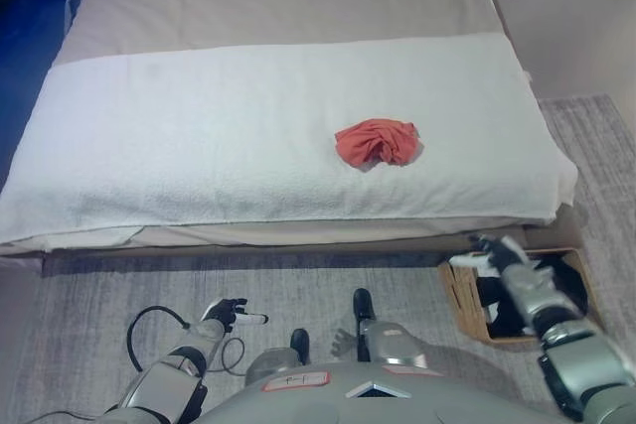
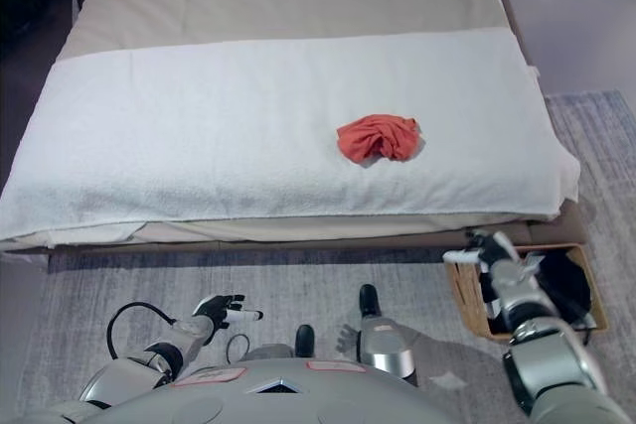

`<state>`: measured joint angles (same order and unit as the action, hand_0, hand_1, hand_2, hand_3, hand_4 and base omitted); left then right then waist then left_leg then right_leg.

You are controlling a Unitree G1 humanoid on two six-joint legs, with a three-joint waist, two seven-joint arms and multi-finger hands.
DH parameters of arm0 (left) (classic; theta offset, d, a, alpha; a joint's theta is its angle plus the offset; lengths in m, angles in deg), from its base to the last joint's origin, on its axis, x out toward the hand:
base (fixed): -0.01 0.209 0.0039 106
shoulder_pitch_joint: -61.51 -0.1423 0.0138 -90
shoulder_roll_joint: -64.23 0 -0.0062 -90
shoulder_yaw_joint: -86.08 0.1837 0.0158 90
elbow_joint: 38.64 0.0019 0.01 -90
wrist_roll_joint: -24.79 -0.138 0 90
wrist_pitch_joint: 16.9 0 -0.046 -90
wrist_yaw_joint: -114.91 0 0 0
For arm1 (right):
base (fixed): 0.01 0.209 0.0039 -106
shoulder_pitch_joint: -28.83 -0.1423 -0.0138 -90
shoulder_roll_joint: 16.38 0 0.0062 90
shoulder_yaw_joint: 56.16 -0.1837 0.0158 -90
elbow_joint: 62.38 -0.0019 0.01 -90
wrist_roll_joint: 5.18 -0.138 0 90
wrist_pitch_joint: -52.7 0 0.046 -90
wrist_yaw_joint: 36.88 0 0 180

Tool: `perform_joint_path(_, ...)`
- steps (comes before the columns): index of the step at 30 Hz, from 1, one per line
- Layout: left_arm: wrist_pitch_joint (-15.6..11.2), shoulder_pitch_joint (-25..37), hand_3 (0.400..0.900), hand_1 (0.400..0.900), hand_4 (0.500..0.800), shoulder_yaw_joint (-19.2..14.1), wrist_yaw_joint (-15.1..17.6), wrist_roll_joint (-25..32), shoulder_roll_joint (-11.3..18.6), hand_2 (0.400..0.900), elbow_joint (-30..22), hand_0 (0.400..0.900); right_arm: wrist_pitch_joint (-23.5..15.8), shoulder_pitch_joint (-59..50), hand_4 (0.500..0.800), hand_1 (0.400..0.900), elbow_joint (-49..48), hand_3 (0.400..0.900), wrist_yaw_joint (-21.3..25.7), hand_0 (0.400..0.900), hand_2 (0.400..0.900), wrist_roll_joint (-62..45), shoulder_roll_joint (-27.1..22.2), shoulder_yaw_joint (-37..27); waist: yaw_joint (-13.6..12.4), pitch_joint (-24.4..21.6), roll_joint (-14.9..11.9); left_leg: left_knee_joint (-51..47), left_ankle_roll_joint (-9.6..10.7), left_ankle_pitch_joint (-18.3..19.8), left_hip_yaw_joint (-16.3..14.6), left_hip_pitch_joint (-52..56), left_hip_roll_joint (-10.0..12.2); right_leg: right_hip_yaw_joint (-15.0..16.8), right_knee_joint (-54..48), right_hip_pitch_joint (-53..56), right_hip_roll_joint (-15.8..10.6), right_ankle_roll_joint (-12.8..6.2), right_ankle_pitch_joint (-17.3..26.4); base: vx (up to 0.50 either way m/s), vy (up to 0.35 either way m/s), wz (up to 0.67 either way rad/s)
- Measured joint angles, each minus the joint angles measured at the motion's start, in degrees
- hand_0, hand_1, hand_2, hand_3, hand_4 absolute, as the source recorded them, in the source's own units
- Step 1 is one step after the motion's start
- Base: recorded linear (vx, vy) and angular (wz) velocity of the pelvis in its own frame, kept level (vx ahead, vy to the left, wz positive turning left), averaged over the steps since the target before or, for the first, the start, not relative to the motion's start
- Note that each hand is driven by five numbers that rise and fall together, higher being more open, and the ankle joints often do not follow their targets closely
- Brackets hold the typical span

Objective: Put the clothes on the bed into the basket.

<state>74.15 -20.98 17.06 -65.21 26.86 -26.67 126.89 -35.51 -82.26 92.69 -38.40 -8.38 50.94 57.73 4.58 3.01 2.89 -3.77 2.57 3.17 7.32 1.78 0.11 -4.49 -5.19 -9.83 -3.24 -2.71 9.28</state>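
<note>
A crumpled red-orange garment (image 1: pixel 378 142) lies alone on the white blanket (image 1: pixel 199 136) of the bed, right of its middle. The brown woven basket (image 1: pixel 459 297) stands on the rug at the bed's lower right corner, with dark and white clothes (image 2: pixel 566 285) inside. My right hand (image 1: pixel 500 256) hovers over the basket's left rim, fingers relaxed and holding nothing that I can see. My left hand (image 1: pixel 228 313) hangs low at the lower left above the rug, fingers straight, empty.
The bed's front edge (image 1: pixel 298 235) runs across the view just ahead of me. A grey rug (image 1: pixel 99 295) covers the floor between me and the bed. Bare pale floor (image 1: pixel 586 17) lies right of the bed.
</note>
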Motion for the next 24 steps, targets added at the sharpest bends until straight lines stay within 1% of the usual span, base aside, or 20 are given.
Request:
perform_joint_path(1, -0.1, 0.3, 0.9, 0.9, 0.8, 0.1, 0.1, 0.0, 0.0, 0.9, 0.2, 0.9, -0.5, -2.2, 0.8, 0.9, -0.1, 0.9, 0.7, 0.9, 0.9, 0.3, -1.6, 1.0, -0.1, 0.3, 0.1, -0.1, 0.1, -0.4, 0.0, -0.8, 0.0, 0.0, 0.1, -0.7, -0.1, 0.26, 0.6, -0.12, 0.026, -0.24)
perform_joint_path(3, -0.6, 0.0, 0.9, 0.9, 0.8, 0.5, 0.3, 0.0, -0.2, 0.9, 0.3, 0.9, -0.6, -7.8, 0.8, 0.9, -0.2, 0.9, 1.1, 0.9, 0.9, 1.5, -3.0, 3.4, -0.1, 0.8, -0.2, -0.2, 0.1, -0.8, -0.8, -1.8, 0.0, 0.8, 0.1, -2.7, 0.2, 0.5, 1.3, -0.08, 0.024, -0.14)
perform_joint_path(5, -0.7, -0.3, 0.9, 0.9, 0.8, 0.8, 0.4, 0.1, -0.8, 0.9, 0.2, 0.9, -0.8, -12.6, 0.8, 0.9, -1.1, 0.9, 1.3, 0.9, 0.9, 1.9, -3.1, 5.5, -0.5, 2.4, -0.3, -0.2, 0.3, -1.0, -1.3, -2.8, 0.0, 0.9, 0.2, -3.5, 0.2, 0.86, 2.2, -0.1, 0.031, -0.14)
perform_joint_path(6, -1.2, -0.5, 0.9, 0.9, 0.8, 1.6, 0.7, 0.2, -1.3, 0.9, 0.1, 0.9, -0.5, -16.6, 0.8, 0.9, -0.9, 0.9, 1.3, 0.9, 0.9, 1.9, -3.1, 9.0, -0.3, 3.2, -0.1, 0.1, 0.3, -1.0, -1.9, -3.6, -0.1, 1.4, 0.1, -4.5, 0.3, 0.79, 2.4, -0.05, 0.007, -0.04)
perform_joint_path(9, -1.3, 0.1, 0.9, 0.9, 0.8, 2.4, 0.6, 0.7, -2.1, 0.9, 0.0, 0.9, -0.8, -24.6, 0.8, 0.9, -0.7, 0.9, 2.0, 0.9, 0.9, 1.9, -3.0, 11.7, -0.9, 5.5, 0.4, 0.0, 0.8, -1.8, -1.8, -5.2, -0.4, 1.4, 0.2, -6.4, 0.0, 0.6, 2.9, -0.02, -0.006, 0.03)
perform_joint_path(10, -1.4, 0.2, 0.9, 0.9, 0.8, 2.3, 0.6, 1.4, -2.1, 0.9, -0.1, 0.9, -0.9, -26.7, 0.8, 0.9, 0.0, 0.9, 2.2, 0.9, 0.9, 1.9, -2.7, 12.5, -2.0, 6.4, 0.7, 0.0, 0.7, -1.9, -1.5, -5.4, -0.3, 1.2, 0.2, -6.5, 0.1, 0.83, 3.1, -0.02, -0.014, 0.04)
perform_joint_path(13, -2.5, 0.8, 0.9, 0.9, 0.8, 2.5, 0.7, 2.4, -2.1, 0.9, -1.5, 0.9, -0.9, -32.3, 0.8, 0.9, 2.3, 0.9, 2.6, 0.9, 0.9, 2.3, -2.1, 14.7, -4.1, 7.9, 1.6, -0.2, 0.9, -2.4, -1.2, -6.6, -0.2, 1.0, 0.2, -7.6, 0.1, 0.84, 3.1, -0.01, -0.019, 0.07)
perform_joint_path(17, -3.1, 1.4, 0.9, 0.9, 0.8, 2.6, 0.8, 3.4, -2.0, 0.9, -2.1, 0.9, -1.0, -36.7, 0.8, 0.9, 3.3, 0.9, 2.6, 0.9, 0.9, 4.0, -0.1, 17.7, -5.4, 9.4, 1.8, -0.2, 1.2, -2.7, -0.7, -7.8, 0.0, 0.5, 0.2, -8.5, 0.2, 1.12, 3.4, 0.0, -0.034, 0.03)
perform_joint_path(18, -3.4, 1.7, 0.9, 0.9, 0.8, 2.9, 0.8, 3.4, -1.7, 0.9, -2.2, 0.9, -1.0, -38.5, 0.8, 0.9, 4.3, 0.9, 2.6, 0.9, 0.9, 4.7, 0.7, 19.0, -5.1, 10.2, 1.7, -0.2, 1.2, -2.7, -0.7, -7.9, 0.0, 0.5, 0.2, -8.6, 0.2, 1.12, 3.4, 0.0, 0.0, 0.0)
perform_joint_path(21, -3.5, 3.1, 0.9, 0.9, 0.8, 3.9, 1.0, 3.4, -1.3, 0.9, -2.6, 0.9, -0.9, -41.0, 0.8, 0.9, 4.9, 0.9, 3.1, 0.9, 0.9, 6.2, 1.7, 19.2, -5.4, 12.3, 1.7, -0.3, 1.3, -2.8, -0.6, -8.4, -0.2, 0.4, 0.2, -9.1, 0.0, 1.11, 3.4, 0.0, -0.018, 0.02)
perform_joint_path(24, -3.5, 3.3, 0.9, 0.9, 0.8, 4.3, 1.0, 3.6, -0.9, 0.9, -3.7, 0.9, -0.8, -42.3, 0.8, 0.9, 4.9, 0.9, 3.4, 0.9, 0.9, 6.3, 2.0, 20.3, -5.8, 13.0, 1.8, -0.2, 1.3, -2.9, -0.6, -9.5, -0.3, 0.5, 0.2, -10.3, -0.1, 1.24, 3.7, 0.0, 0.0, 0.0)
